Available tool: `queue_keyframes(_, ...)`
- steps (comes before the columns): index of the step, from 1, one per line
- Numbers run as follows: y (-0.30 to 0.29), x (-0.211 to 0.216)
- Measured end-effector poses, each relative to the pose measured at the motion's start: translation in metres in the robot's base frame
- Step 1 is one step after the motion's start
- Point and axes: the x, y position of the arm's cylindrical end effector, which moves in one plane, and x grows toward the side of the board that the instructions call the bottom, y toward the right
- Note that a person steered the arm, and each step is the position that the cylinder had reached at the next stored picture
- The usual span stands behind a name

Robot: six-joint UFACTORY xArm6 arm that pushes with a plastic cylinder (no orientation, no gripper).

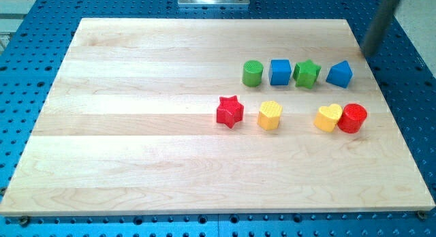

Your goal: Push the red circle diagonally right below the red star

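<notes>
Red circle [353, 118]: you'll find it at 6 o'clock from my tip [368, 55], well apart, touching the yellow heart [328, 118].
Red star [230, 112]: far toward 9 o'clock.
Tip: bare rod, touching no block.

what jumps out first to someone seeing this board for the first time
Eight bright blocks cluster on the right half of the pale wooden board: an upper row of green circle, blue cube, green star and a second blue block. Below sit the red star, yellow hexagon, and yellow heart touching the red circle. My tip hangs at the view's top right, clear of all blocks.
</notes>
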Motion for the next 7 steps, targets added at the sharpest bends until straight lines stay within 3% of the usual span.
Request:
queue_keyframes(1, 0.002, 0.074)
queue_keyframes(2, -0.036, 0.12)
queue_keyframes(3, -0.063, 0.105)
queue_keyframes(5, -0.136, 0.145)
queue_keyframes(7, -0.08, 0.117)
